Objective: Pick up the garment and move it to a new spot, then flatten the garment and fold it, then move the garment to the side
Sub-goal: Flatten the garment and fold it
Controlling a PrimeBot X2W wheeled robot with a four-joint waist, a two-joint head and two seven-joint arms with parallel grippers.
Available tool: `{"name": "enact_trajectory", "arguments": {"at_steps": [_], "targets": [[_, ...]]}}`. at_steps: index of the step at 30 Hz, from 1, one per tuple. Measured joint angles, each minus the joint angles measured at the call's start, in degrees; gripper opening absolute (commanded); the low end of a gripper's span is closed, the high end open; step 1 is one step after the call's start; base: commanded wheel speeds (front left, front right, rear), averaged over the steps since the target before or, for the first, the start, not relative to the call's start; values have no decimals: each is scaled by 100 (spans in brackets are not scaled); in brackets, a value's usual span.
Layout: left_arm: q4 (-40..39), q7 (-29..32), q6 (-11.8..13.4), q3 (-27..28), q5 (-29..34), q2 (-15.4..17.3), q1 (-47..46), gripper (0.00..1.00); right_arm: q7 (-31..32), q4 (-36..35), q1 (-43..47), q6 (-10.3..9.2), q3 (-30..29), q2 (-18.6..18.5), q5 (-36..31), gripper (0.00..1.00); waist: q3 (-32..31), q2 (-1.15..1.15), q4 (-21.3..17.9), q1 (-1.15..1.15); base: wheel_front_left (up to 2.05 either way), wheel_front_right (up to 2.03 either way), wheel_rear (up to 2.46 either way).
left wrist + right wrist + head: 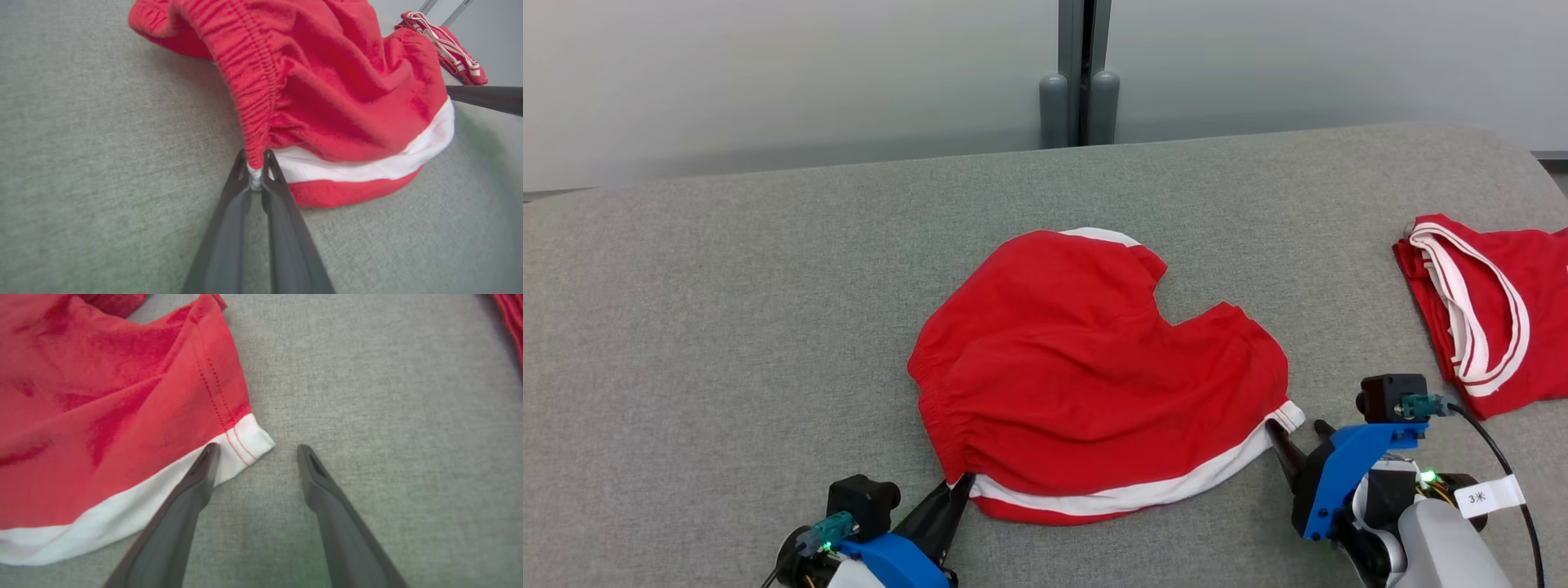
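The garment [1086, 367] is a pair of red shorts with a white side stripe, lying in the middle of the grey surface. My left gripper [960, 483] is shut on the near-left corner of its elastic waistband [255, 122]; in the left wrist view the fingertips pinch a bit of white and red cloth at my left gripper [256, 171]. My right gripper [255, 451] stands open at the white hem corner [249, 441] at the garment's near right, one finger [202, 465] over the white stripe, the other on bare surface. In the head view my right gripper [1298, 437] touches that corner.
A second red garment with white striped trim [1486, 310] lies folded at the right edge of the grey cushioned surface [727, 327]. A pale wall with a grey post [1080, 73] stands behind the surface's far edge.
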Motion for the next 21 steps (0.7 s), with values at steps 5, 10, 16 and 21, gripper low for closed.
{"name": "enact_trajectory", "arguments": {"at_steps": [5,10,16,21], "targets": [[14,-7,0,12,-93,-32,-46,0,-88,338,-192,0,141,-4,341,0,11,0,59,0,0,0,0],[-474,-5,0,393,-97,-34,-52,0,-394,-25,-163,0,124,22,767,0,-103,0,123,0,0,0,0],[-1731,-8,0,1026,-131,202,154,0,-407,-1607,203,0,-41,-55,1156,0,-225,0,118,0,0,0,0],[-2819,33,0,1284,-394,559,266,0,12,-3335,643,0,-226,-70,1360,0,-266,0,70,-1,0,0,0]]}}
